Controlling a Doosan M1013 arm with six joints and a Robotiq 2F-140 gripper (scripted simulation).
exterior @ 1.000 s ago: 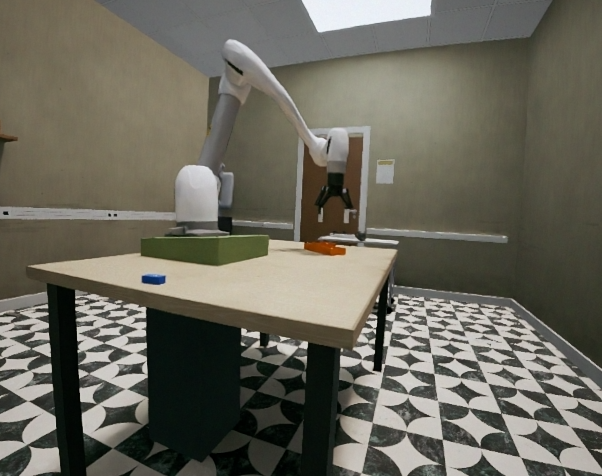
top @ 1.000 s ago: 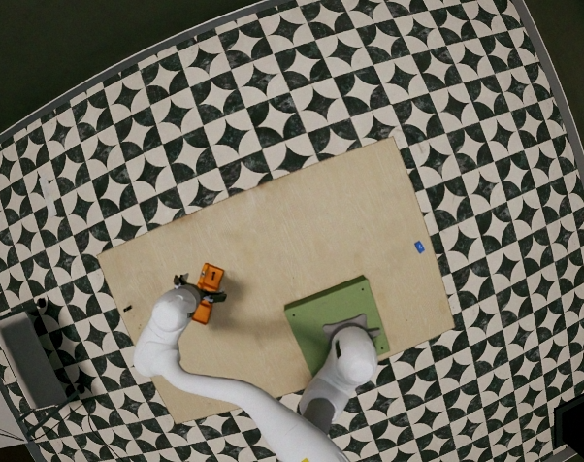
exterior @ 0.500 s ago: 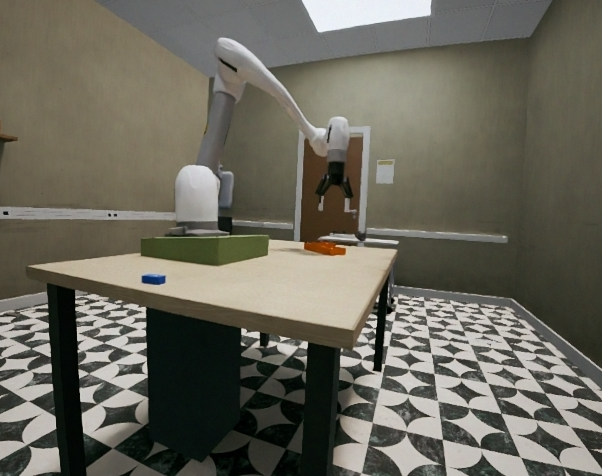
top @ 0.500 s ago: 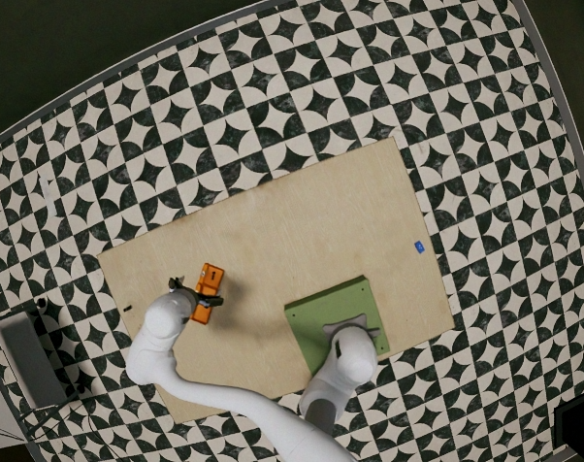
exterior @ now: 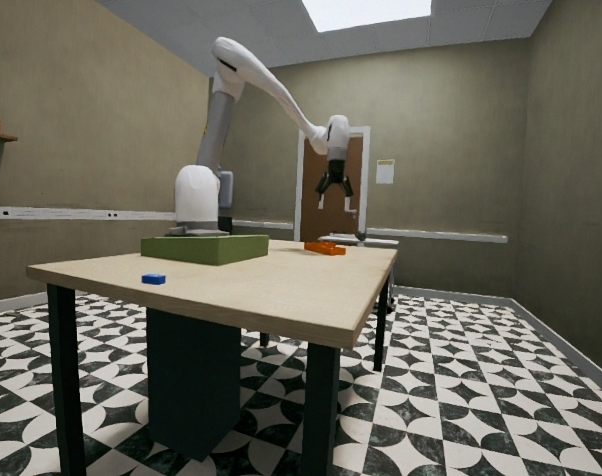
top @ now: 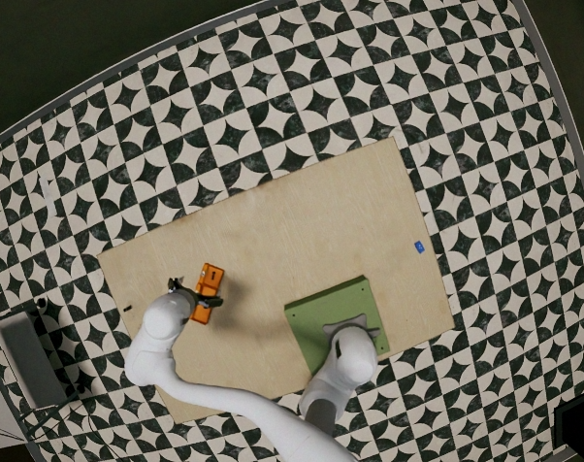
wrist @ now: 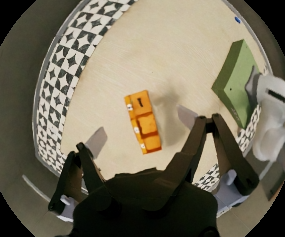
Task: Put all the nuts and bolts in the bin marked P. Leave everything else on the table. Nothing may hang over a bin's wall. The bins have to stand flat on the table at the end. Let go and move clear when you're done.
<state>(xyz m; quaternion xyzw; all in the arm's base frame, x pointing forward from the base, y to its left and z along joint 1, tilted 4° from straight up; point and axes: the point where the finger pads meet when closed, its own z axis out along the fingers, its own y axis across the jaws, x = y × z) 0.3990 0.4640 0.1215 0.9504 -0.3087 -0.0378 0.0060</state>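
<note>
A small orange bin (top: 211,276) (exterior: 324,247) (wrist: 143,122) with compartments lies flat on the wooden table (top: 307,214) (exterior: 291,286) (wrist: 183,40) near its left side. A small dark mark shows in one compartment; I cannot tell what it is. My gripper (top: 195,293) (exterior: 335,204) (wrist: 140,122) hangs well above the bin, open and empty. A tiny dark item (top: 127,308) lies on the table near the left edge; it is too small to name. No marking on the bin is readable.
A small blue block (top: 419,247) (exterior: 153,278) (wrist: 238,20) lies near the table's right edge. The arm's base stands on a green plate (top: 332,308) (exterior: 204,248) (wrist: 232,80) at the table's near side. A grey cabinet (top: 26,352) stands on the floor at the left.
</note>
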